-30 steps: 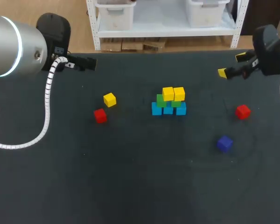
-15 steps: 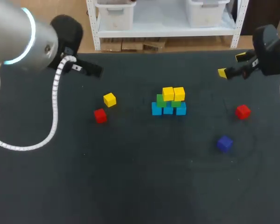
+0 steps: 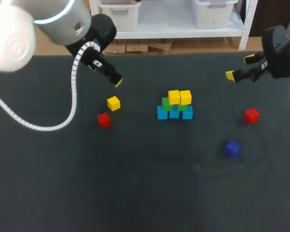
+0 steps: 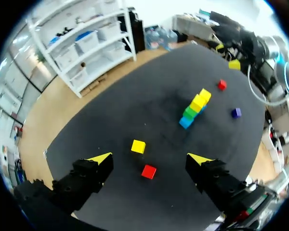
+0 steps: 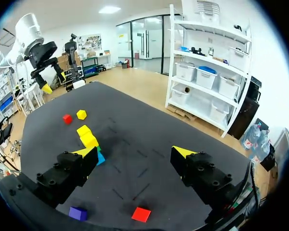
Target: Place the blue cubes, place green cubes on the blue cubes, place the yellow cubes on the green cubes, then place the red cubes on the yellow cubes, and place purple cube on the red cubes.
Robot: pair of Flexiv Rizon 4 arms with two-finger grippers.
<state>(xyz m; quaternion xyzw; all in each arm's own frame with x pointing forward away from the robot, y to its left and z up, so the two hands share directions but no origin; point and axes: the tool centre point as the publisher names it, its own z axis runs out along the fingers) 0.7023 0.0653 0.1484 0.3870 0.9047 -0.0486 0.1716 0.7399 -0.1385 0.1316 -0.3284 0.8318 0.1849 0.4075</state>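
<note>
A stack stands mid-table: blue cubes (image 3: 174, 114) at the bottom, green cubes (image 3: 174, 106) on them, two yellow cubes (image 3: 180, 96) on top. A loose yellow cube (image 3: 113, 103) and a red cube (image 3: 104, 119) lie to its left. Another red cube (image 3: 252, 115) and a purple cube (image 3: 232, 148) lie to its right. My left gripper (image 3: 116, 81) hangs open above the table, just behind the loose yellow cube (image 4: 138, 146) and red cube (image 4: 149, 171). My right gripper (image 3: 238, 68) is open and empty at the far right, behind the right red cube (image 5: 141, 214).
The dark table (image 3: 145, 193) has wide bare room in front of the cubes. From the right wrist, the purple cube (image 5: 77, 213) lies beside the red one and the stack (image 5: 89, 141) stands farther ahead.
My left arm has swung in from the far left toward the middle, bringing its gripper down near the loose yellow cube. The right arm and all cubes have stayed put.
</note>
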